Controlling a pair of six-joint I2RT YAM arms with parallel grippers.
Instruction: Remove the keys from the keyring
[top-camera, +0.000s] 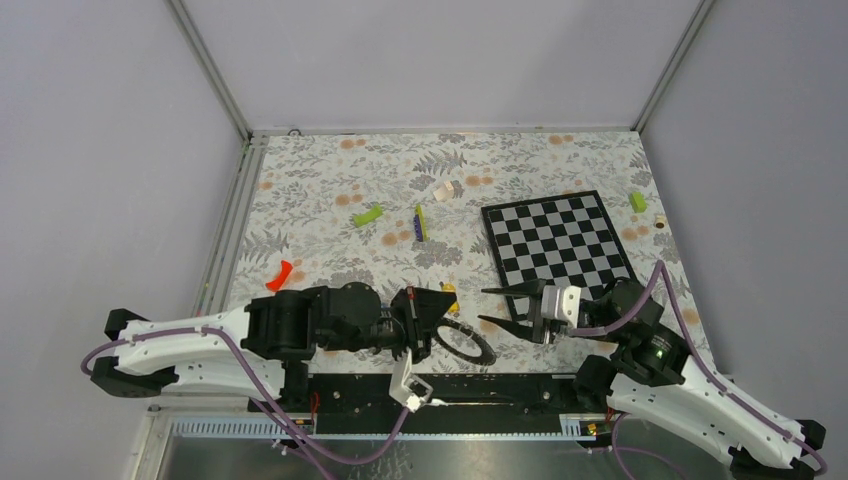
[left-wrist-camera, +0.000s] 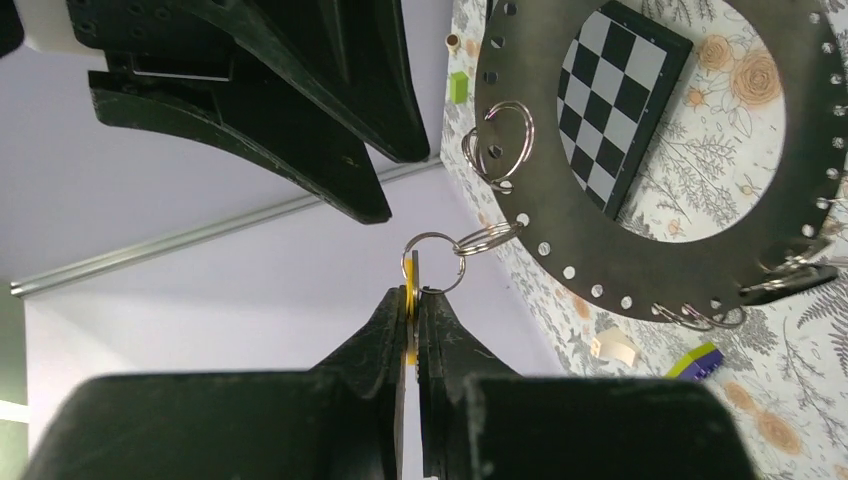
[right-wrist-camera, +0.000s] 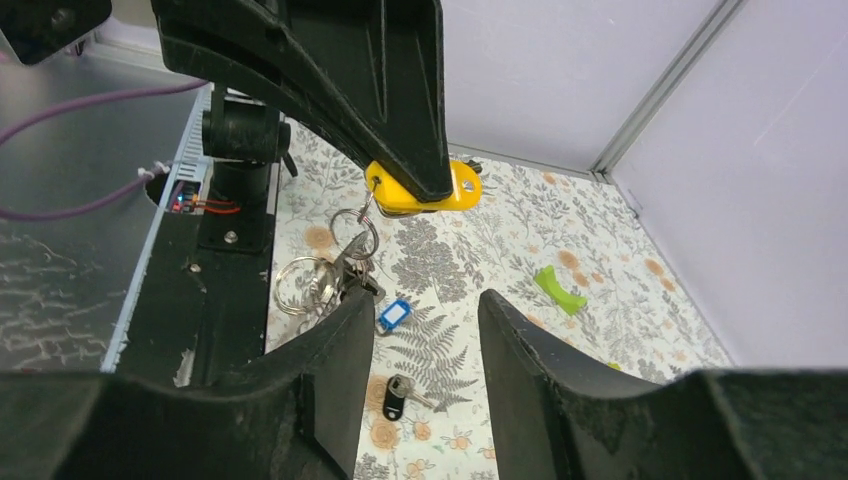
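The right end effector (right-wrist-camera: 425, 300) is seen spread and empty, pointed at the left end effector (right-wrist-camera: 412, 180), by which a yellow-tagged key (right-wrist-camera: 462, 186) is pinched tight. From that tag, small split rings (left-wrist-camera: 432, 262) are linked down to the keyring (left-wrist-camera: 600, 268), which is hung between the two arms at the front edge of the desk (top-camera: 330, 200). The free right arm is judged the nearer for working on the ring.

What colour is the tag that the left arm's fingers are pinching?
Yellow. The tag shows best in the right wrist view.

Top camera looks down from behind; 2 close wrist cameras share the yellow key tag (right-wrist-camera: 462, 188).
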